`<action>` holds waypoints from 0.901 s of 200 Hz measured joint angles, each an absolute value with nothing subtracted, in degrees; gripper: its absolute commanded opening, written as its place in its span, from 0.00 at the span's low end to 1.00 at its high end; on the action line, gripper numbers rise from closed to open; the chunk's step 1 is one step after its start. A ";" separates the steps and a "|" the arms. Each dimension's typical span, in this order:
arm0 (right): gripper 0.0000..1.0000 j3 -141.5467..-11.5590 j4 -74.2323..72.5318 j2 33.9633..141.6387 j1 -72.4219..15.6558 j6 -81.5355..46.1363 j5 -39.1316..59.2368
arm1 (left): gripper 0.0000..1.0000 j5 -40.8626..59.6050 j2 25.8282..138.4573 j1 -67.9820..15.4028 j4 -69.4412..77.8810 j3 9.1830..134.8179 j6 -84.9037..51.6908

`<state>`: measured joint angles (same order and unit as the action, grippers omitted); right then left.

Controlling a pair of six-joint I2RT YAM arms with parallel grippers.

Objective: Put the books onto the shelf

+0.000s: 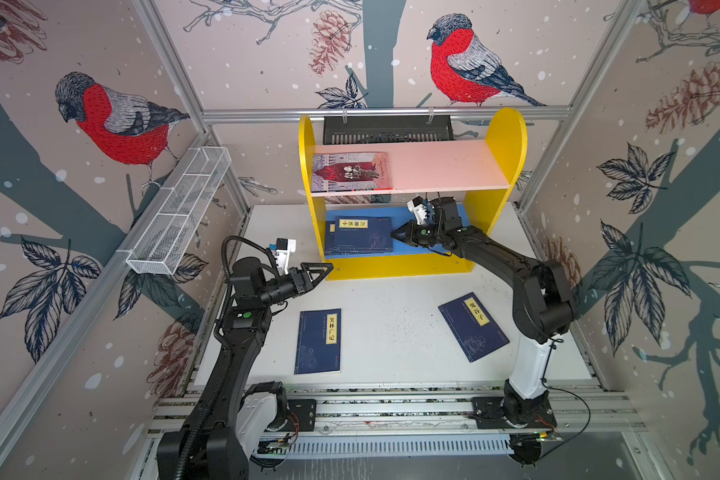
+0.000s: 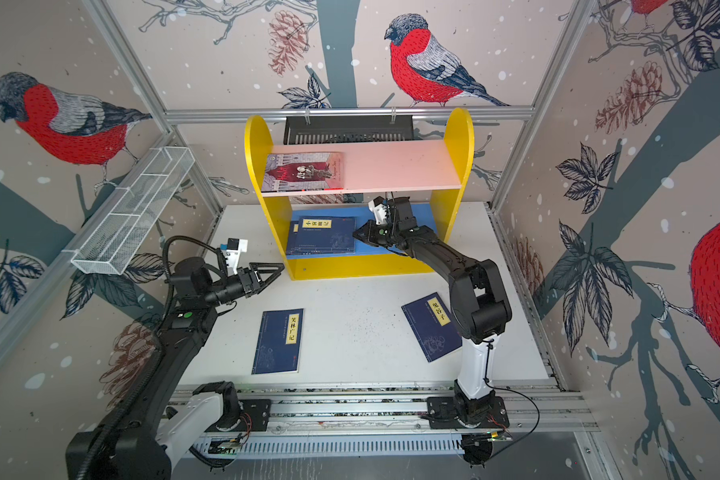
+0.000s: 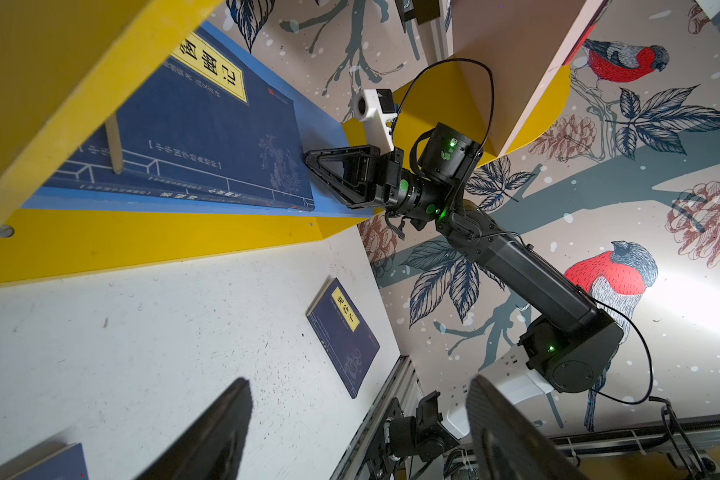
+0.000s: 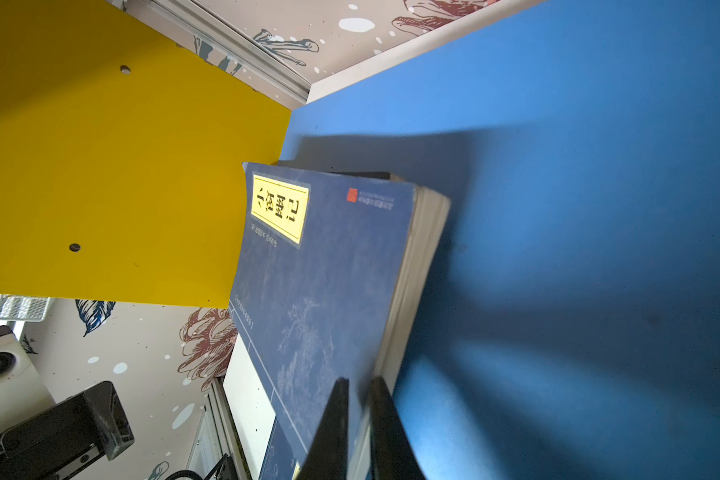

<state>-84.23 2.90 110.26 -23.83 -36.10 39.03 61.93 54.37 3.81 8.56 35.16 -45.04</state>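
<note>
Your yellow-sided shelf (image 1: 506, 137) (image 2: 458, 137) stands at 12 o'clock on the white table (image 1: 391, 324), and 3 of the 5 books are on it.

The grey-lilac book (image 1: 352, 171) (image 2: 302, 171) lies flat at the 9 o'clock end of the pink upper board (image 1: 445, 166).

On the blue lower board (image 1: 408, 248) (image 4: 558, 166), 2 navy volumes are stacked flat toward 9 o'clock. The top navy book (image 1: 362, 235) (image 2: 327, 235) (image 4: 329, 270) covers most of the lower navy book (image 1: 330, 237).

The 3rd navy book (image 1: 318, 341) (image 2: 278, 340) lies flat on the table at 7 o'clock. The 4th navy book (image 1: 473, 327) (image 3: 344, 336) lies at 4 o'clock, turned askew.

Your right gripper (image 1: 393, 233) (image 3: 308, 158) (image 4: 358, 380) reaches into the lower tier at 3 o'clock of the stack. Its fingers (image 4: 329, 424) are pressed almost together, with the tips at the top navy book's page edge. Whether they nip anything cannot be told.

Your left gripper (image 1: 329, 267) (image 2: 281, 268) hovers at 10 o'clock, just beside the shelf's front corner. Its fingers (image 3: 221, 428) are spread wide and hold nothing.
</note>
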 measured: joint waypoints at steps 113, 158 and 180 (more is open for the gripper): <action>0.14 -85.89 2.92 111.48 -24.32 -36.10 39.07 | 0.82 61.98 54.35 3.81 8.73 34.85 -45.04; 0.15 -85.95 2.90 111.72 -24.84 -36.10 39.07 | 0.82 61.98 54.19 3.81 8.73 34.83 -45.04; 0.16 -85.97 2.87 111.72 -24.93 -36.10 39.07 | 0.82 61.98 54.13 3.81 8.73 34.83 -45.04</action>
<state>-85.97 2.87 111.72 -24.93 -36.10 39.07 61.98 54.13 3.81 8.73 34.83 -45.04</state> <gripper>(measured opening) 0.152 0.818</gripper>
